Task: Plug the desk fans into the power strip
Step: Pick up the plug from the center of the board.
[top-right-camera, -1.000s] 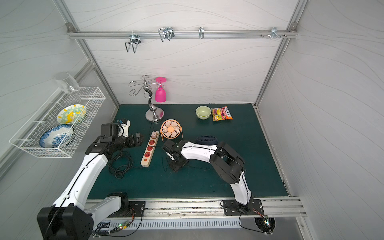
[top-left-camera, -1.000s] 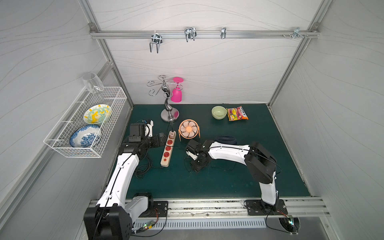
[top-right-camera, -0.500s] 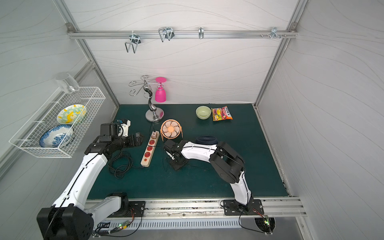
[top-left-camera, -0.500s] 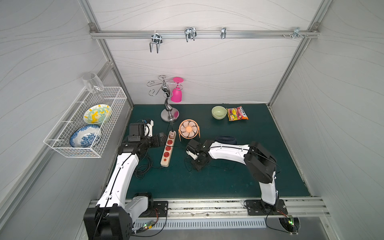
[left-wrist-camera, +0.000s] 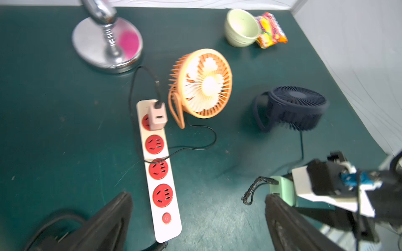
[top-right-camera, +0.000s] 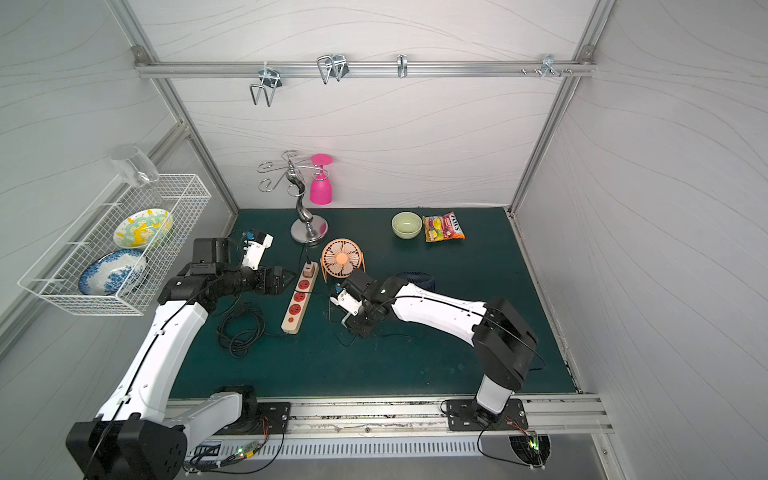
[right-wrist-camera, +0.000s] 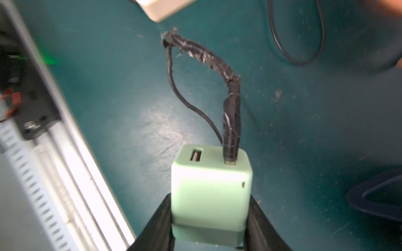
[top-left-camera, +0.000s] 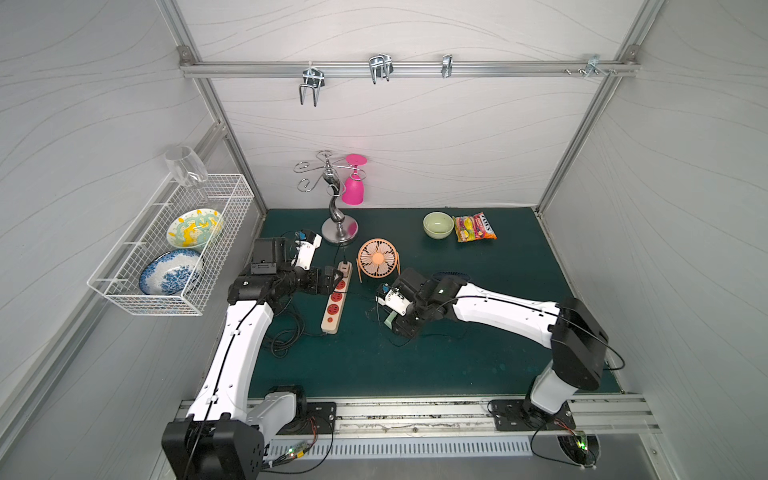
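Power strip (left-wrist-camera: 159,171) lies just before the wide-open left jaws (right jaws grip a green adapter (right-wrist-camera: 211,195)).

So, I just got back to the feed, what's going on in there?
The right gripper is clamped on a mint-green adapter with a taped black cable plugged in, down near the mat beside the power strip. The left gripper stands open next to the strip, holding nothing. A pink adapter already sits in the strip's end socket; the other three sockets are free. The green adapter is not plugged in yet.
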Robot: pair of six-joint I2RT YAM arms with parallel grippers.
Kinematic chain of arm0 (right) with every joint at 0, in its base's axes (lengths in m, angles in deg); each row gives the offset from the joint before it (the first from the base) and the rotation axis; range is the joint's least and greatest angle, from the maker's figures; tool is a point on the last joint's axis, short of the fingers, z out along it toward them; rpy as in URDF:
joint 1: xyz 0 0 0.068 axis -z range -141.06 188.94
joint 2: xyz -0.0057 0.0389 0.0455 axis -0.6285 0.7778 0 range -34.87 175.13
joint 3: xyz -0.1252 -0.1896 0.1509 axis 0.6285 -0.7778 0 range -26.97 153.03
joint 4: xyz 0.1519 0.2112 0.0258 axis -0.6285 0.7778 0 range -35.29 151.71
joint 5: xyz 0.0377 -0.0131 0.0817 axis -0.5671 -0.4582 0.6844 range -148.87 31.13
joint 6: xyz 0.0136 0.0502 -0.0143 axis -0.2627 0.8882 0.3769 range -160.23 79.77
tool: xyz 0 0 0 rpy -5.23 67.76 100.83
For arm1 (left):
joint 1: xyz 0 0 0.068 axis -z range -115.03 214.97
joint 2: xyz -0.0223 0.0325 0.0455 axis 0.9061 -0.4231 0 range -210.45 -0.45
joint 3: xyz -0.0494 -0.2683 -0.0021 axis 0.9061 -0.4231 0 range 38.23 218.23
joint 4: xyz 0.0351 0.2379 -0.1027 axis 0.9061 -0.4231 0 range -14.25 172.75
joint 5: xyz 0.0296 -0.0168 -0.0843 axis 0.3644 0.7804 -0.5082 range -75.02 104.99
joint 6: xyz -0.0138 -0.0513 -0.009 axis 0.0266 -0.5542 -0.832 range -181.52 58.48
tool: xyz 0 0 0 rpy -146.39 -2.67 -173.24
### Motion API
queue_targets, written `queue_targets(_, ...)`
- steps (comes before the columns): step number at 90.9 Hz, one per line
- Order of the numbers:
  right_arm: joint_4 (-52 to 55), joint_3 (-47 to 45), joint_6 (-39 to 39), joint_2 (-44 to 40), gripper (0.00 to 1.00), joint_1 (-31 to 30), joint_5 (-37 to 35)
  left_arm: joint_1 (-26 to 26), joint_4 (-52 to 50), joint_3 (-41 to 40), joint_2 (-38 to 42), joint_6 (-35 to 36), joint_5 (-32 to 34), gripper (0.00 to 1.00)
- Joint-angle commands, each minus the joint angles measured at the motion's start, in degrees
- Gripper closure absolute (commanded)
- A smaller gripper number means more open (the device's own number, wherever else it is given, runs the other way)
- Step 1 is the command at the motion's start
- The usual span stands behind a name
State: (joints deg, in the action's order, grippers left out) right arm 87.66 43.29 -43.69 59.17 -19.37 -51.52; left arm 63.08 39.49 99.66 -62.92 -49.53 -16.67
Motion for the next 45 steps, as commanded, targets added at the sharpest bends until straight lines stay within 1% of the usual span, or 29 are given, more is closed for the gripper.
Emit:
queue_targets(1,-4.0,-2.8,-7.2,-4.1,0.86,2.6,10.6,1.0,-5.1,4.1,-0.8,7.2,-7.7,0.01)
queue_targets(9,-5.9,-4.6,-11.0,-6.9,0.86,4.5,17.3,1.7,-8.0,5.4,-0.9,9.1,-12.3,0.01)
queue_targets(19,-6.8,-6.0,-16.2,-9.0,0.85,6.3,23.0,3.8,-11.6,5.9,-1.2,13.4,-17.7,0.01)
queue_targets(23,-7.1,-6.2,-17.6,-9.4,0.84,7.0,24.2,4.5,-12.4,6.0,-1.4,14.8,-18.9,0.01)
queue_targets(34,-8.5,-6.5,-20.6,-10.1,0.84,8.2,26.6,5.3,-12.8,6.1,-1.8,15.7,-22.2,0.01)
queue_targets(45,-12.2,-8.4,-24.1,-11.4,0.84,9.1,29.1,7.5,-14.2,6.1,-2.5,20.8,-23.8,0.01)
